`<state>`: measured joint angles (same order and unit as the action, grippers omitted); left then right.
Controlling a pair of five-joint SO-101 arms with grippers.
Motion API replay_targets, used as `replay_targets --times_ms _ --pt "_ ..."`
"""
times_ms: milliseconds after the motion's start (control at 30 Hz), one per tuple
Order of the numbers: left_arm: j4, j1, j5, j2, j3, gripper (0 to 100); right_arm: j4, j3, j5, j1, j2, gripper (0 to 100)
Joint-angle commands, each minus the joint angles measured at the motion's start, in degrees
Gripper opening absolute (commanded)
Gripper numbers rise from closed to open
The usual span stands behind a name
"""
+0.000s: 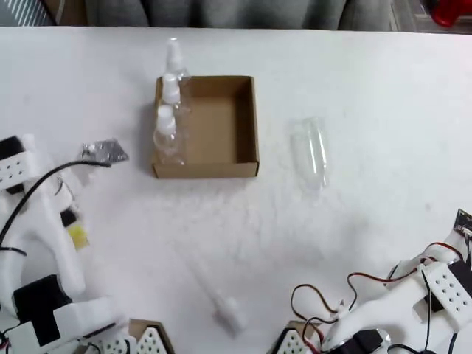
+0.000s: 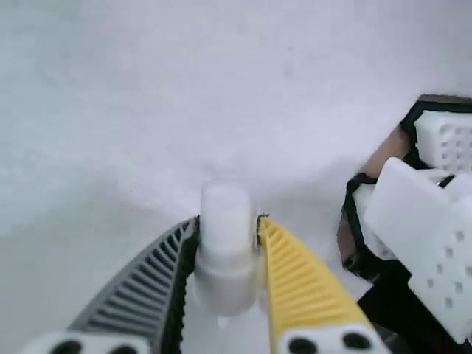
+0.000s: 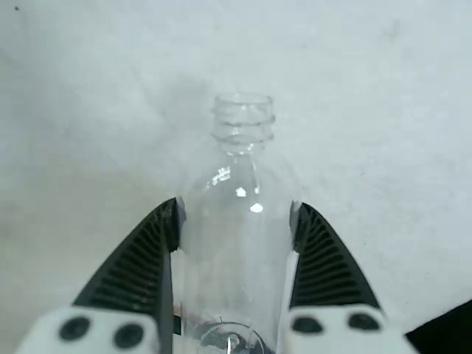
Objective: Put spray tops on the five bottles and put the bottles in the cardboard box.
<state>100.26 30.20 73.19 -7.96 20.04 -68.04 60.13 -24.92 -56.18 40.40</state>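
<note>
On the white table (image 1: 383, 81) one open cardboard box (image 1: 205, 170) holds three bottles, each with a white spray top on it. They stand in a row along the box's left wall: far bottle (image 1: 175, 55), middle bottle (image 1: 171, 90) and near bottle (image 1: 167, 133). A fourth, the lying bottle (image 1: 311, 151), is clear and rests on its side on the table, apart from the box on its right. One loose top (image 1: 227, 313) lies on the table near the front edge, well apart from the box, with its thin tube stretched back toward the box. The fifth bottle, the held bottle (image 3: 236, 177), sits in the right gripper (image 3: 236, 209). The two black jaws are clamped against its clear sides just below the shoulder, and its bare threaded neck points away from the wrist. The left gripper (image 2: 227, 221) has its grey and yellow jaws pressed on either side of the held top (image 2: 225, 251), a second unfitted white top. That makes five bottles and five tops, three of them paired. In the high view a white arm (image 1: 37, 295) stands at one near corner, and another arm (image 1: 435, 287) at the other.
</note>
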Motion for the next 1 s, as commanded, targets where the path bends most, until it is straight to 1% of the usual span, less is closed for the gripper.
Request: replay_targets --times_ms 0,133,233,333,433,567,667,767,967 --pt "-2.2 -4.53 -14.42 -0.57 -5.27 2 0.75 -0.53 0.09 0.57 1.36 1.6" --pt "-5.1 -9.89 -28.84 -2.15 -6.42 2 2.59 -0.7 -0.09 1.89 1.71 1.6" --pt "-8.0 -13.67 -37.98 -6.9 -3.25 2 4.26 -0.97 -3.69 3.12 1.27 1.6" --pt "-11.78 -17.27 -45.01 -14.02 2.99 2 7.25 -1.14 -5.89 3.3 1.27 1.6" --pt "-15.38 -20.35 -50.64 -22.2 11.08 2 7.96 -3.52 -6.77 3.03 1.19 1.6" --pt "-19.78 -24.57 -54.51 -30.37 21.1 2 7.52 -6.24 -8.26 4.7 1.19 1.6" --pt "-24.26 -24.04 -55.3 -32.48 25.32 2 7.6 -6.07 -11.08 8.22 1.19 1.6" --pt "-26.55 -23.78 -55.3 -32.48 27.6 2 7.69 -6.24 -13.8 10.15 1.19 1.6" --pt "-27.25 -23.69 -55.3 -33.01 28.13 2 7.43 -9.14 -13.98 13.67 1.8 1.6"
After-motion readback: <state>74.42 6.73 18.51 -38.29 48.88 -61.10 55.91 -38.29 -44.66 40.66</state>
